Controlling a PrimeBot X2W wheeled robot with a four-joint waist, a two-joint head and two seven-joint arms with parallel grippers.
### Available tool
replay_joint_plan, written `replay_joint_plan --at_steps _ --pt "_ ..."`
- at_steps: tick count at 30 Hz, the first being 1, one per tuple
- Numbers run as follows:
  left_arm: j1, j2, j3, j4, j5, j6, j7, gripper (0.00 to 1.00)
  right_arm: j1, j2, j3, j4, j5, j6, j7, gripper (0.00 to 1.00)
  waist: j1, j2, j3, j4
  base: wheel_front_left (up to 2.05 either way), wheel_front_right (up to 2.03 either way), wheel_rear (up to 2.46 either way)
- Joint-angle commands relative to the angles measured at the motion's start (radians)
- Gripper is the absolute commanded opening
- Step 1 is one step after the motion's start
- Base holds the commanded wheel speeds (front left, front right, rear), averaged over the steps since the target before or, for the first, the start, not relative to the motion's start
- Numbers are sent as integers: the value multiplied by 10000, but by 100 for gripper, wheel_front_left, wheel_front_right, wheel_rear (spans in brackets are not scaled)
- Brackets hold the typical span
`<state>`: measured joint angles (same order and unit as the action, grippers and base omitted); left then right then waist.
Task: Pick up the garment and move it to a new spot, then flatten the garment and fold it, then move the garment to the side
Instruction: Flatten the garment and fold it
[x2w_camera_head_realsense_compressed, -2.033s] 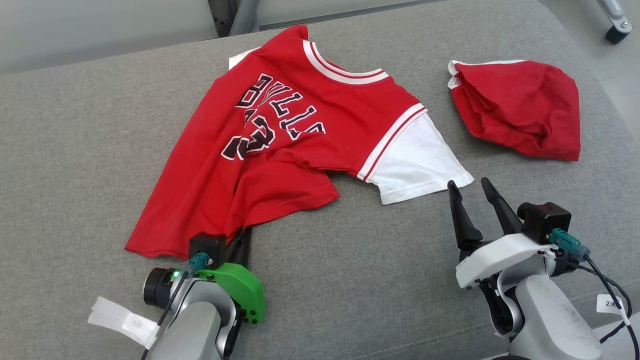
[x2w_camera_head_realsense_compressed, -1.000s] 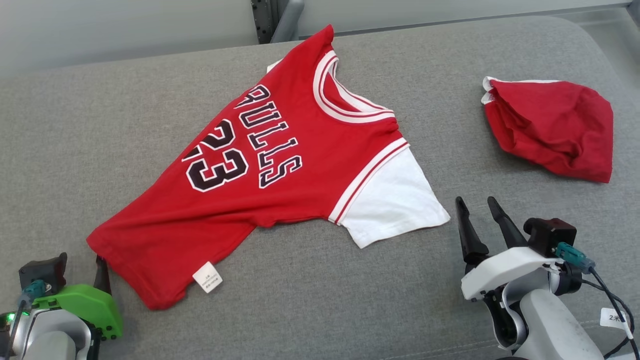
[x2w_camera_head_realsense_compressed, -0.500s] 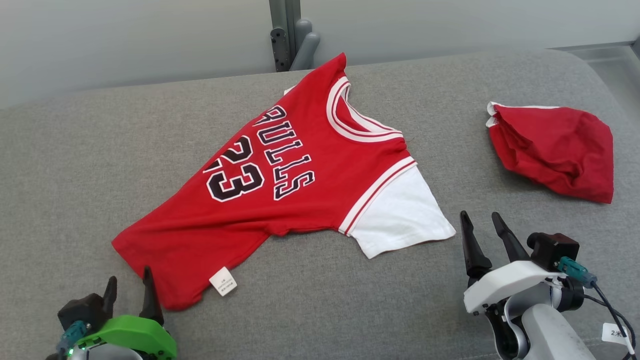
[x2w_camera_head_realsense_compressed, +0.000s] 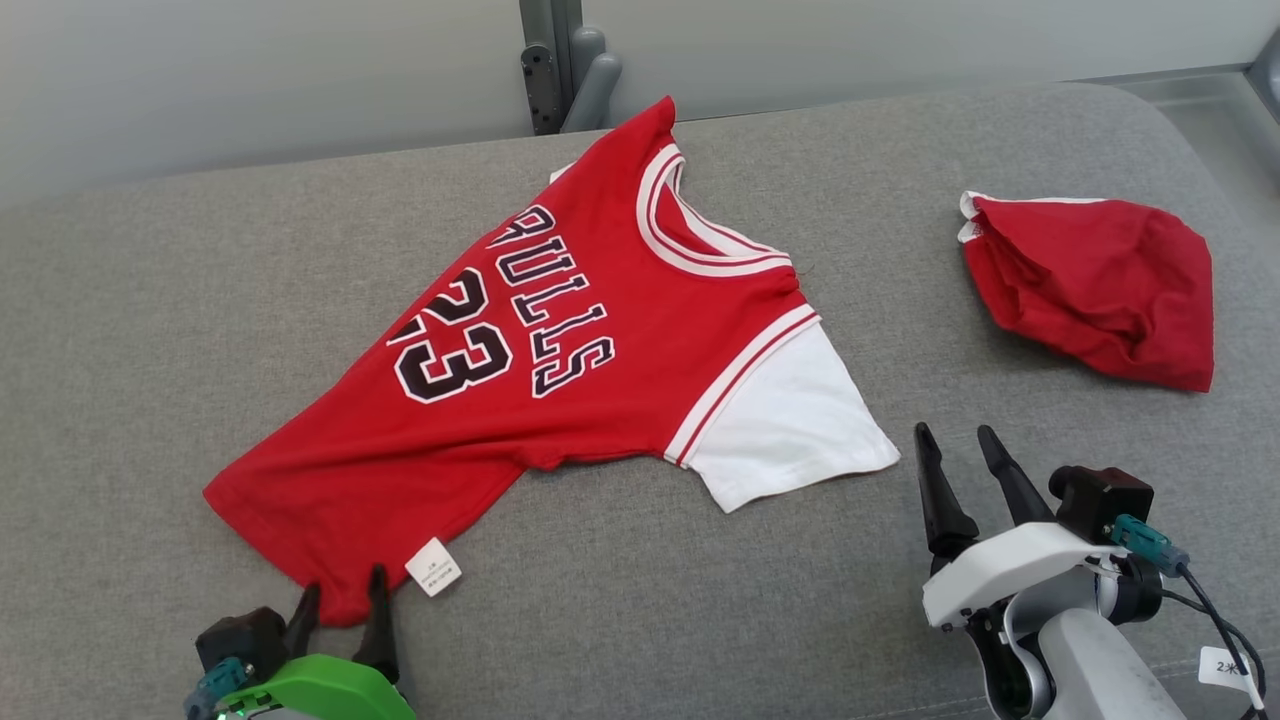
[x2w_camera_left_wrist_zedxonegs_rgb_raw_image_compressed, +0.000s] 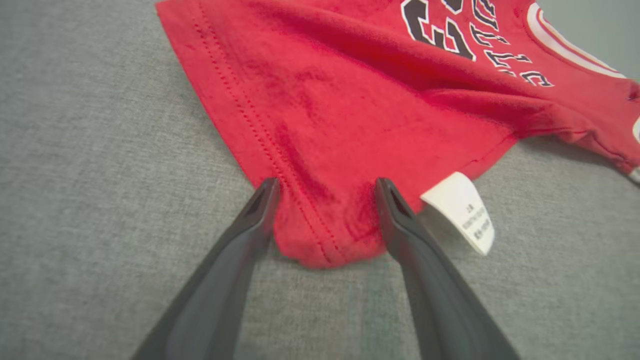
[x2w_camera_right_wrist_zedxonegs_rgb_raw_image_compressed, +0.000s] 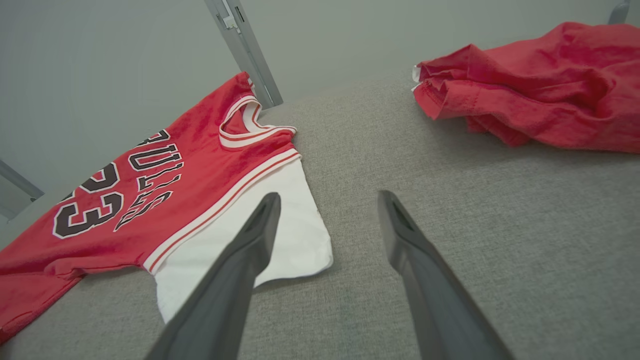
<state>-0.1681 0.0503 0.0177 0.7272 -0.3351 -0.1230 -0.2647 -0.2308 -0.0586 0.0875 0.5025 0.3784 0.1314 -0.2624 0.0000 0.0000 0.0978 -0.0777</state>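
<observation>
The garment (x2w_camera_head_realsense_compressed: 560, 400) is a red jersey with black lettering and a white sleeve (x2w_camera_head_realsense_compressed: 790, 420), spread across the grey cushion (x2w_camera_head_realsense_compressed: 150, 350). My left gripper (x2w_camera_head_realsense_compressed: 343, 585) stands open at the near hem corner. In the left wrist view its fingers (x2w_camera_left_wrist_zedxonegs_rgb_raw_image_compressed: 240, 250) straddle that corner of the garment (x2w_camera_left_wrist_zedxonegs_rgb_raw_image_compressed: 350, 115), beside a white label (x2w_camera_left_wrist_zedxonegs_rgb_raw_image_compressed: 465, 210). My right gripper (x2w_camera_head_realsense_compressed: 952, 432) is open with nothing between its fingers, just right of the white sleeve. The right wrist view has that gripper (x2w_camera_right_wrist_zedxonegs_rgb_raw_image_compressed: 328, 196) above bare cushion, the garment (x2w_camera_right_wrist_zedxonegs_rgb_raw_image_compressed: 175, 190) to its left.
A second red cloth (x2w_camera_head_realsense_compressed: 1100, 285) lies bunched at the far right of the cushion, ahead of my right gripper. A grey metal post (x2w_camera_head_realsense_compressed: 560, 60) rises behind the cushion's back edge. The cushion rounds off at the right.
My left gripper has moved right along the hem from the far-left corner to the corner by the label. The head view shifted. The garment went from rumpled to spread flat, and the right arm kept its place.
</observation>
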Motion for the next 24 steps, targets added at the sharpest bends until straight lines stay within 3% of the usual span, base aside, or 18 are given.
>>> replay_joint_plan --at_steps 1,8,9,10,11,12,16,24 --pt "174 21 -101 32 -122 -23 4 100 79 -20 -29 5 50 -15 -19 100 0 0 8 -6 0 0 0" --pt "281 31 -576 -99 -528 243 6 98 88 0 -148 39 19 -15 -19 100 0 0 -25 137 0 0 0" --pt "310 30 -623 -140 -559 267 6 91 83 4 -147 37 17 -15 -19 100 0 0 -31 165 0 0 0" --pt "340 30 -650 -168 -582 286 6 62 80 8 -148 38 15 -15 -19 100 0 0 -39 192 0 0 0" --pt "359 30 -652 -216 -567 302 4 50 75 9 -154 39 17 -15 -19 100 0 0 -45 218 0 0 0" --pt "382 30 -672 -237 -517 334 6 46 70 12 -159 34 16 -15 -19 100 0 0 -53 241 0 0 0" --pt "493 29 -796 -242 -432 327 4 0 122 19 -161 42 3 -15 -19 100 0 0 -122 297 0 0 0" --pt "783 68 -332 -1077 296 452 4 0 335 39 -285 146 78 -15 -19 100 0 0 -608 413 0 0 0"
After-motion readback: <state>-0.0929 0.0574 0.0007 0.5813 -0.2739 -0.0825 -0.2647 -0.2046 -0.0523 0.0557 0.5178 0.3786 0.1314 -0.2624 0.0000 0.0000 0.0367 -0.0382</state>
